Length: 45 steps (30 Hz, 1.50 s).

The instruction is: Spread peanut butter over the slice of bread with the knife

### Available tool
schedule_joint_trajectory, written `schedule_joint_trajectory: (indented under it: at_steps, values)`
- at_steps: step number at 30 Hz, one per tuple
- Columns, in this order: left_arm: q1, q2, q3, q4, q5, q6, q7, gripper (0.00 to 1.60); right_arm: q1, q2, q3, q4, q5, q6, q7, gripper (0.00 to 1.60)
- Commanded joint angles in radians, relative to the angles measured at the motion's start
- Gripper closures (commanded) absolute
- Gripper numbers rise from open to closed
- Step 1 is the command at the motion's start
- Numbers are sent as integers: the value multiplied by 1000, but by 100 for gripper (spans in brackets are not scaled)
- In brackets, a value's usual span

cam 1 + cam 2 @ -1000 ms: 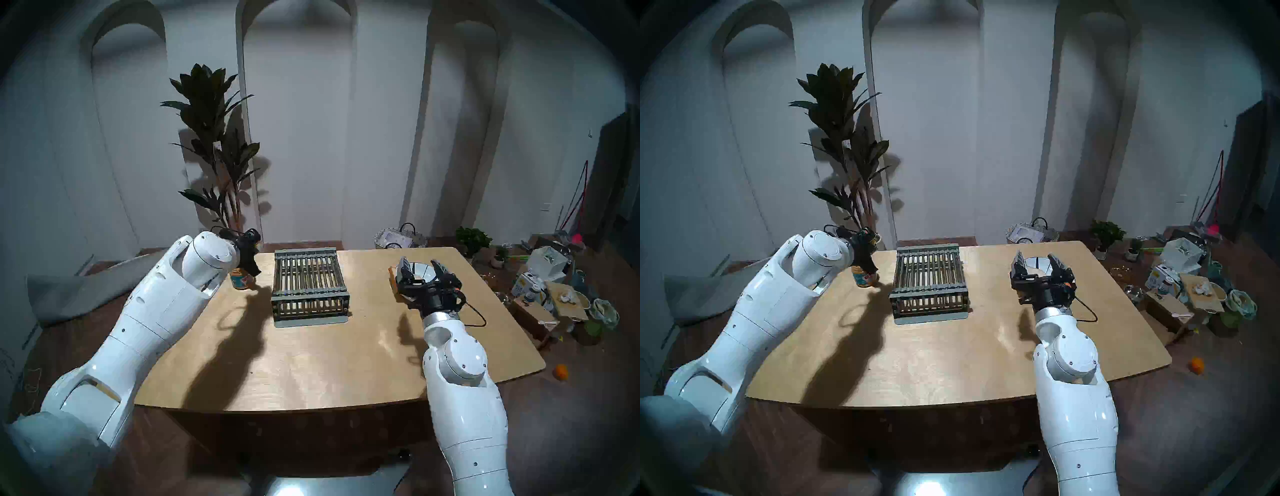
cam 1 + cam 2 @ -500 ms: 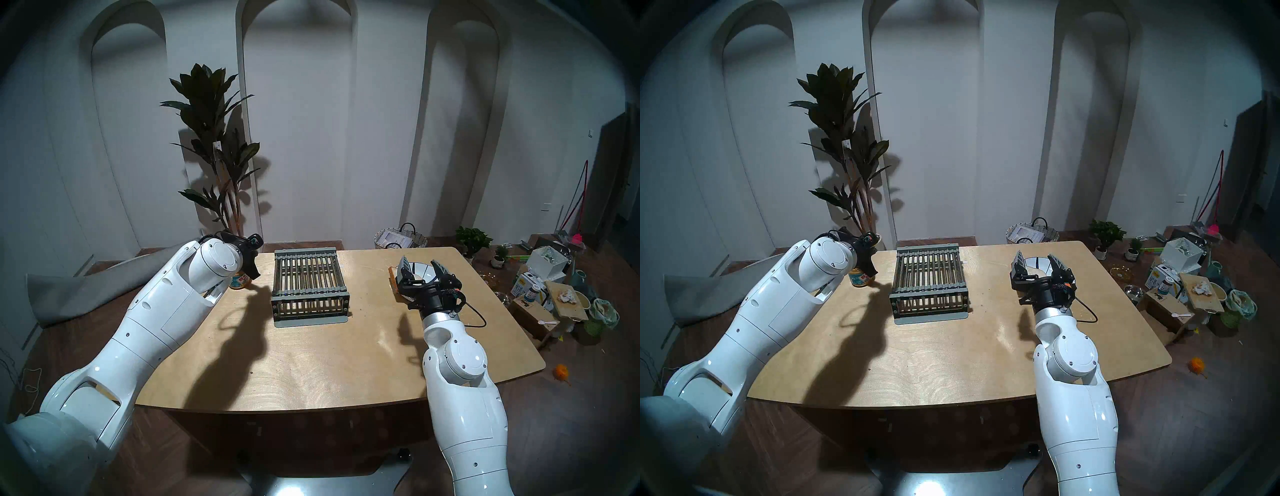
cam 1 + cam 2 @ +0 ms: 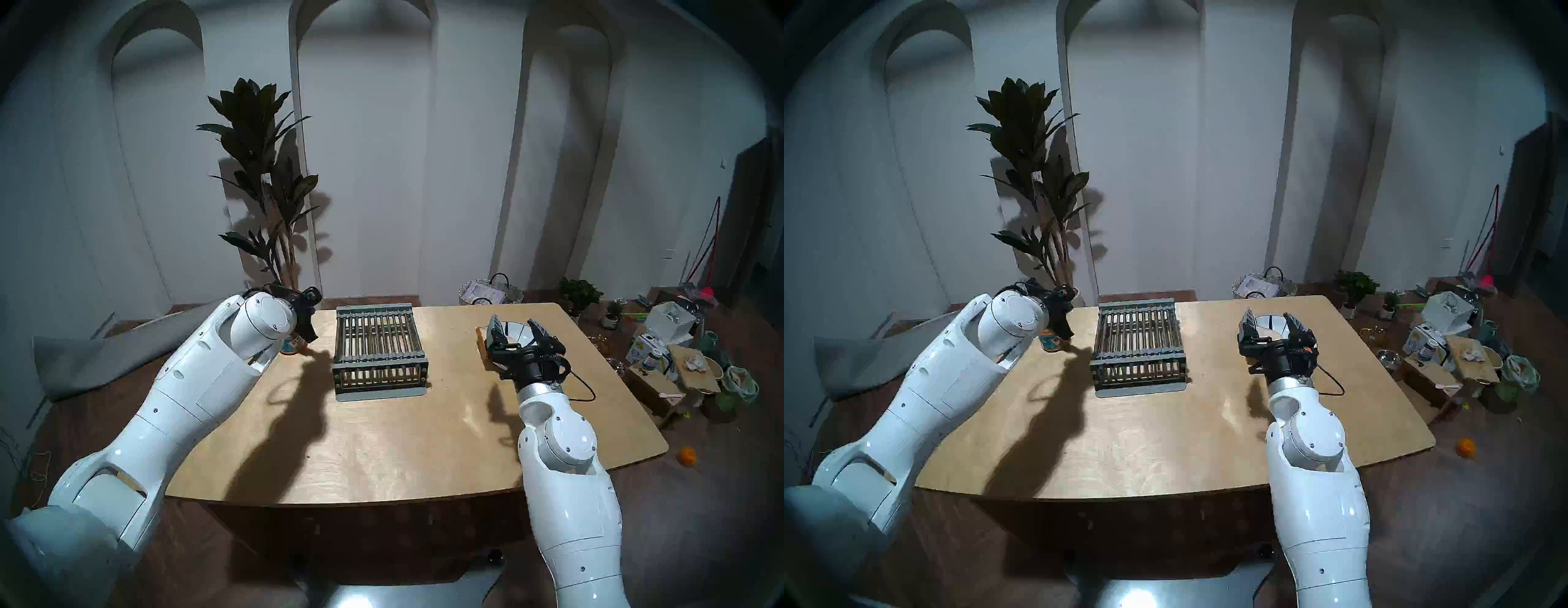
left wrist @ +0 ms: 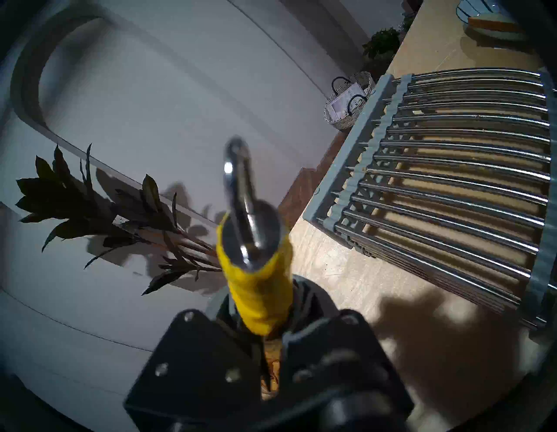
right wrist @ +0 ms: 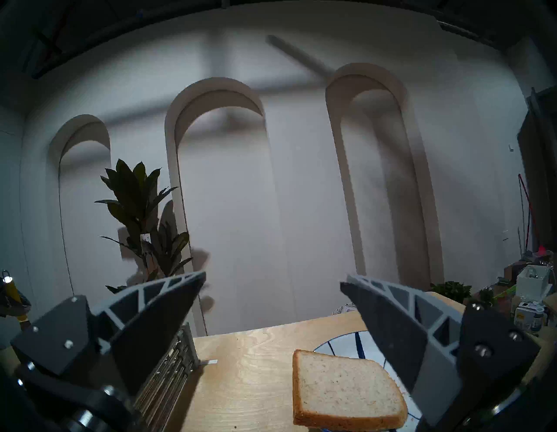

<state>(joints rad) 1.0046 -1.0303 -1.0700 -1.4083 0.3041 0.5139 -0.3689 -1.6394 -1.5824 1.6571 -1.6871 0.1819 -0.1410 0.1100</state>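
Left wrist view: the knife (image 4: 256, 268), its yellow handle ending in a shiny metal loop, is pinched by the left gripper (image 4: 271, 341) over the labelled peanut butter jar (image 3: 295, 344), left of the grey slatted rack (image 3: 379, 344). Right gripper (image 5: 272, 304) is spread wide above the speckled, brown-crusted slice of bread (image 5: 343, 392) on the striped white plate (image 5: 346, 347).

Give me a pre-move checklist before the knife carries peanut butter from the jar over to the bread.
1. Left gripper shut on the knife by its yellow handle: ok.
2. Blade loaded with peanut butter: cannot tell, blade hidden below the fingers.
3. Jar upright on the table: ok.
4. Slice of bread lying flat on the plate: ok.
5. Right gripper open, holding nothing: ok.
6. Path clear: not ok, the grey rack stands between jar and bread.
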Motion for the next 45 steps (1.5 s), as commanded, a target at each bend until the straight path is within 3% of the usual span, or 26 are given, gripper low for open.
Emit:
schedule_joint_trajectory:
  at_steps: [1, 17, 45]
  values:
    - [-49, 2, -3, -28, 10, 7, -12, 160, 13, 3, 1, -16, 0, -11, 3, 0]
    - [-92, -15, -50, 2, -50, 22, -86, 160, 25, 2, -4, 1, 0, -13, 1, 0]
    - [-93, 2, -25, 2, 8, -5, -63, 160, 25, 0, -15, 7, -2, -22, -3, 0]
